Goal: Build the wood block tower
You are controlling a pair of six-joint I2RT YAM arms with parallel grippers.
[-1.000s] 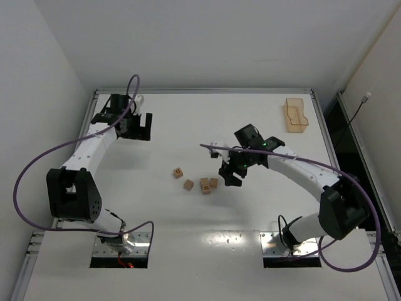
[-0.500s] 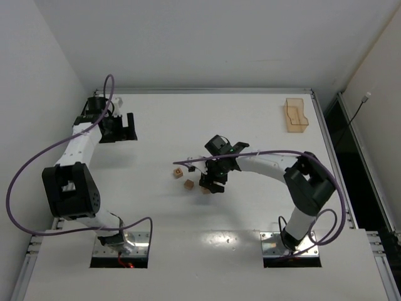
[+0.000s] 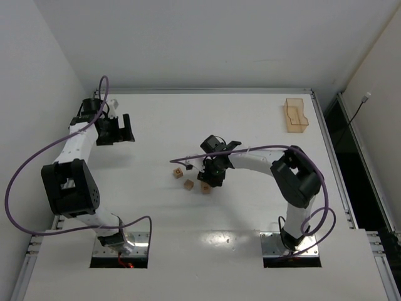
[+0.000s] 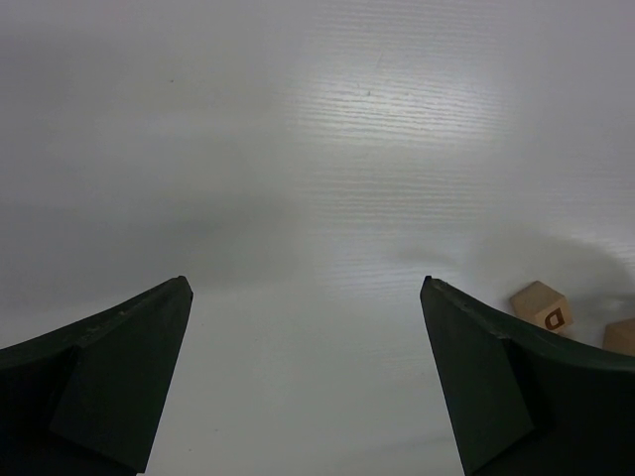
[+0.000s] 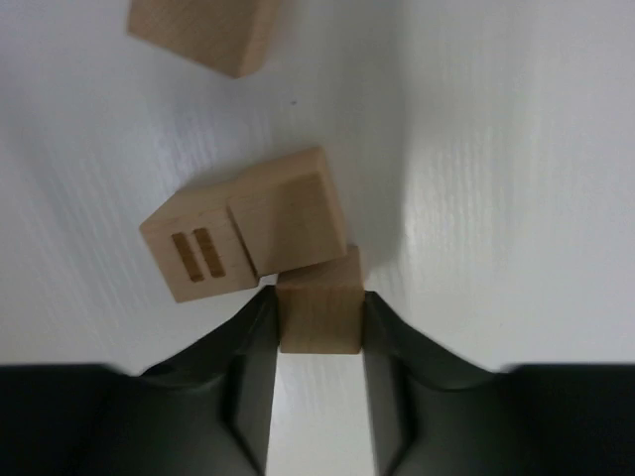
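Right wrist view shows the right tool (image 5: 316, 302) narrowed onto a small cube (image 5: 317, 329), its fingers flush against two opposite faces, low over the counter (image 5: 516, 149). That cube touches a neighbouring cluster (image 5: 248, 233), one face of which carries two dark bars. A far cube (image 5: 203, 30) lies apart at the upper left of the frame.

No tower stands yet: in the top view the loose cubes (image 3: 188, 184) lie at centre frame. To pick well, I judge the grip should seat square and firm, then lift straight up so the touching neighbour is not dragged.

The left tool (image 4: 306, 288) hangs wide and empty over bare counter.

Against a second ago, the right tool has swung left onto the cubes and narrowed. The left arm has drawn further toward the upper left.
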